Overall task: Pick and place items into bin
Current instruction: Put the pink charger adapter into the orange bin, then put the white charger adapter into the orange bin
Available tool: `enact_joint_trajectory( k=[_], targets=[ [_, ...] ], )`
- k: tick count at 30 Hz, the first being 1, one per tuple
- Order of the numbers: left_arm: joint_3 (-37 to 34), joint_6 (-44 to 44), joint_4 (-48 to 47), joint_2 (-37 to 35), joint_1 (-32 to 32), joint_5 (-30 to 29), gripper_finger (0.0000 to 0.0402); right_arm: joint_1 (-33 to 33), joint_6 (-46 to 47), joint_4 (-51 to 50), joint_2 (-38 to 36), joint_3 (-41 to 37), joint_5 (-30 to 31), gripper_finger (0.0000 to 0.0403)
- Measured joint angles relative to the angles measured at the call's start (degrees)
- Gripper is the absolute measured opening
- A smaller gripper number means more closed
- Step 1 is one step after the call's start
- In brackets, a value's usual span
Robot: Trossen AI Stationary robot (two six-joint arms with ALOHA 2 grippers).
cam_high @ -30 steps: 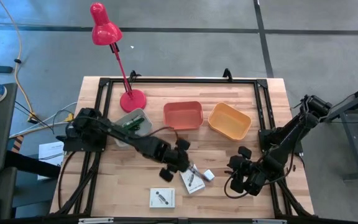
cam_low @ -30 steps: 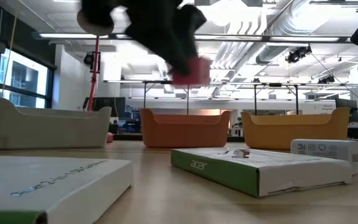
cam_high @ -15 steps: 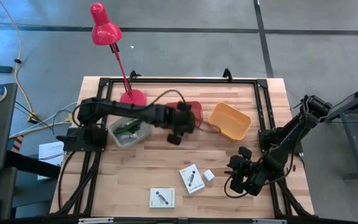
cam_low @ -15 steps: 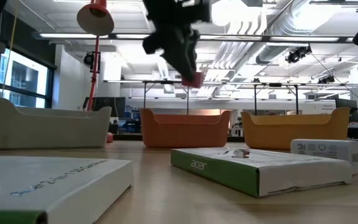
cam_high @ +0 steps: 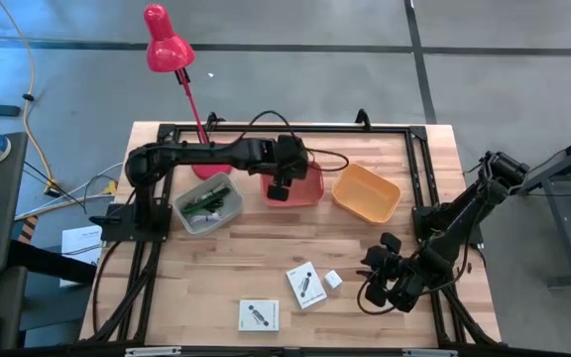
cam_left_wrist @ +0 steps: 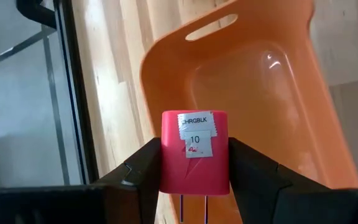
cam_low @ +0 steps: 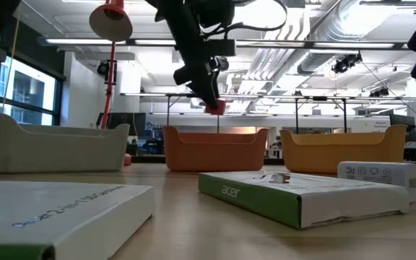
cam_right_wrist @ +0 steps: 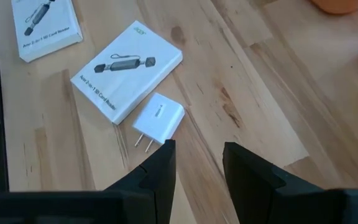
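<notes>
My left gripper point(cam_high: 278, 188) hangs over the red-orange bin point(cam_high: 295, 186), shut on a small red charger block point(cam_left_wrist: 194, 152) that bears a white label. In the low view the block point(cam_low: 216, 107) is well above the bin's rim point(cam_low: 211, 131). My right gripper point(cam_right_wrist: 199, 155) waits open near the table's right near corner, with nothing between its fingers. A white charger block point(cam_right_wrist: 159, 118) and two white boxed cards point(cam_right_wrist: 128, 68) point(cam_right_wrist: 45, 22) lie flat on the table in front of it. My left gripper pinches the red block's two opposite sides point(cam_left_wrist: 164, 155) between its two fingers. The labelled face shows between them, and the metal prongs point(cam_left_wrist: 191, 208) point back toward the wrist. The fingers slant down from the table's left. The block is lifted clear, above the bin's hollow point(cam_left_wrist: 260, 81).
A yellow-orange bin point(cam_high: 366, 192) stands right of the red-orange one. Left of it, a pale bin point(cam_high: 206, 203) holds green and dark things. A red desk lamp point(cam_high: 211, 159) stands at the far left. A black frame point(cam_high: 285, 129) borders the table.
My left gripper has swung from the table's near middle, beside the boxed cards, toward the far edge and now hangs over the red-orange bin. It has turned on the way and has kept hold of the red block, which stays clear of the table.
</notes>
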Motion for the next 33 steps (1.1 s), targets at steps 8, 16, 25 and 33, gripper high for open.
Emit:
enact_joint_trajectory(
  k=[8,16,25,33],
  targets=[
    [0.04,-0.01,0.53,0.58,3.5,3.8,0.0145,-1.22,0.02,0.17,0.0,0.0,0.61,0.0124],
    [-0.04,0.07,0.76,5.11,3.8,5.56,0.0145,-2.32,0.02,0.75,0.0,0.0,-0.21,0.0124],
    [-0.04,0.0,2.33,7.07,3.84,5.67,0.015,-2.32,0.02,1.47,0.0,0.0,-0.52,0.0124],
    [0.04,-0.21,1.99,7.07,3.82,6.49,0.0206,-2.32,0.02,1.48,0.0,0.0,-0.4,0.0124]
  ],
)
